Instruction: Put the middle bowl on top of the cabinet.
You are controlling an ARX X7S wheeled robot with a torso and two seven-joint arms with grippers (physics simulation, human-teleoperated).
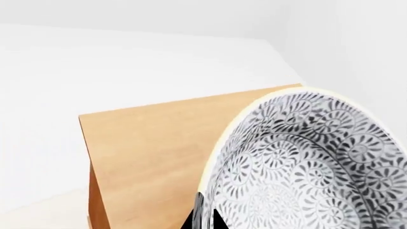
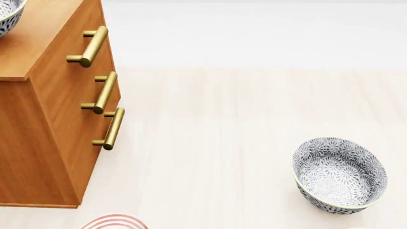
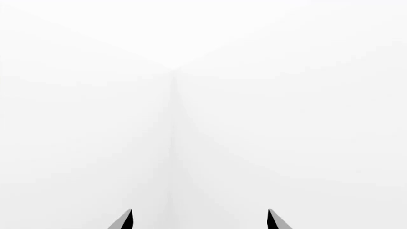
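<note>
The deep round white bowl with a dense dark-grey petal pattern and a pale rim fills the near part of the left wrist view, tilted, with its far edge over the flat orange-brown wooden top of the tall drawer cabinet. Whether it touches that top cannot be told. Only a dark sliver of the left gripper shows, at the bowl's rim, its fingers close together on either side of that rim, pinching it. In the head view the same bowl is just a cropped wedge at the far-left corner, above the cabinet top; the arm holding it is out of frame.

The head view alone shows the cabinet's front with three brass bar handles, a second identical patterned bowl standing on the pale floor well to the right, and the red-ringed rim of a white plate cut off at the near edge.

The right wrist view gives only blank white walls and two dark fingertips of the right gripper, spread wide, holding nothing.

No writing or labels are legible anywhere.
</note>
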